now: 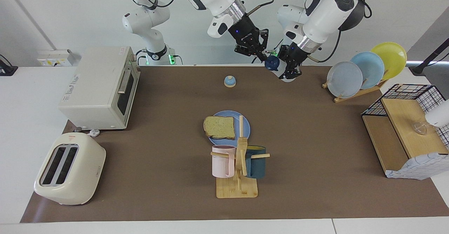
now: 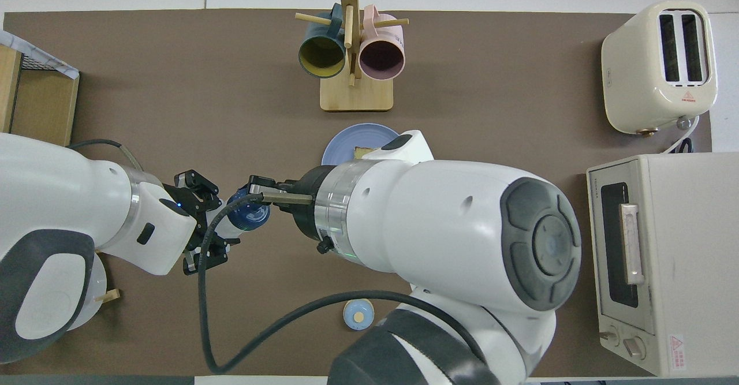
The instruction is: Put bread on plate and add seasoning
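Observation:
The bread (image 1: 219, 127) lies on the blue plate (image 1: 246, 121) at mid-table, overhanging its rim toward the right arm's end. In the overhead view the right arm hides most of the plate (image 2: 346, 142) and only a sliver of bread (image 2: 362, 152) shows. My left gripper (image 1: 289, 70) is shut on the white body of the seasoning bottle (image 1: 272, 62) and holds it tilted in the air over the mat. My right gripper (image 1: 263, 54) is at the bottle's dark blue cap (image 2: 247, 212). The left gripper (image 2: 215, 226) and right gripper (image 2: 254, 193) also show from above.
A small blue-domed bell (image 1: 229, 81) sits nearer to the robots than the plate. A mug tree (image 1: 240, 156) stands just farther than the plate. An oven (image 1: 100, 86) and a toaster (image 1: 70, 169) stand at the right arm's end. A plate rack (image 1: 364, 69) and a wire shelf (image 1: 403, 128) stand at the left arm's end.

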